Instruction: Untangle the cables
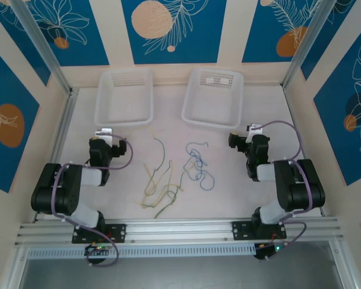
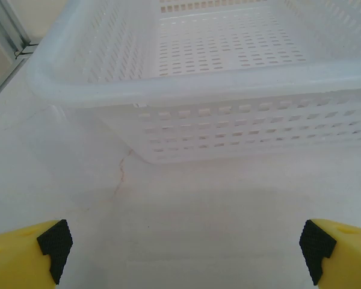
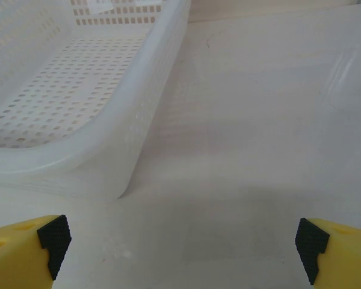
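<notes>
The cables lie loose on the bench [image 1: 228,201] in the middle, between the two arms. The blue cables [image 1: 196,164] are knotted into a small bundle on the right. The yellow and green cables [image 1: 161,192] cross over one another in a looser heap to the left and a bit nearer. One green cable [image 1: 161,152] curls out of the far side of that heap. The two bundles look joined by a cable running between them, though I can't make out every crossing from above. On the far side sit two white plastic baskets with nothing in them, the left basket [image 1: 123,121] and the right basket [image 1: 207,124]. The left hand [image 2: 185,248] is spread wide with nothing between its fingers, and it points at the near wall of the left basket. The right hand [image 3: 183,244] is just as wide and bare, aimed past the near corner of the right basket at open bench. Each hand is well off to the side of the cables. To my eye the untangling has not begun, and this is the reach-in step. The next move, I'd guess, means swinging one hand in over a bundle and picking a free end that sticks out. It should pinch that one strand alone and draw it clear without dragging the others along.
</notes>
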Robot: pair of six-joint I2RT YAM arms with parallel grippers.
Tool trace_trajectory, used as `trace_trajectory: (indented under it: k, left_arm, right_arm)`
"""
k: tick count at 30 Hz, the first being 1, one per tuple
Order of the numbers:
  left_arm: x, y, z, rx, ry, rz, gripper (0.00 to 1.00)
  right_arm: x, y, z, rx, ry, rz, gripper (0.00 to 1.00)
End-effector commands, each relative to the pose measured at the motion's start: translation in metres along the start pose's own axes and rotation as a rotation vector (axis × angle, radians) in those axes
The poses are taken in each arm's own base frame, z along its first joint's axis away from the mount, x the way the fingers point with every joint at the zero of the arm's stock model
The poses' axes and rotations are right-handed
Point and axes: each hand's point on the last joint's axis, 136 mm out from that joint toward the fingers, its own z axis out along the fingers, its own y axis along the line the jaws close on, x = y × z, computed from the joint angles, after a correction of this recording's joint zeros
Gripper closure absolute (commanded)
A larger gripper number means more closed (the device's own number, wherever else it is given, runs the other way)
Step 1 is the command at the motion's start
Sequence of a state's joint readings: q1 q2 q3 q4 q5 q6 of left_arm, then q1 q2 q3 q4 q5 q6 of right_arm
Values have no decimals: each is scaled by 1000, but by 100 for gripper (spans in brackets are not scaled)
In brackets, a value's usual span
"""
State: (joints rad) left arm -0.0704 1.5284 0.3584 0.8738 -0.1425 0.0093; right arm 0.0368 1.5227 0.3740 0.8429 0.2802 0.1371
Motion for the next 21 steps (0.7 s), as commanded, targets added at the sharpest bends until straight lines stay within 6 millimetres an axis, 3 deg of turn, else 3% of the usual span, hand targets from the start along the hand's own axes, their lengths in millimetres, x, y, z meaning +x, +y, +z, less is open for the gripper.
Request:
trace_trajectory:
  k: [1, 4, 21]
  left_arm:
    - [-7, -2, 3, 2, -16, 12, 0]
    - [-7, -10, 5, 48, -7, 30, 0]
    - [-14, -8, 4, 38, -10, 25, 0]
  right_arm:
    - [-11, 2, 3, -13, -24, -6, 1]
    - [-11, 3, 3, -14, -23, -7, 1]
    - [-14, 5, 2, -42, -30, -5, 1]
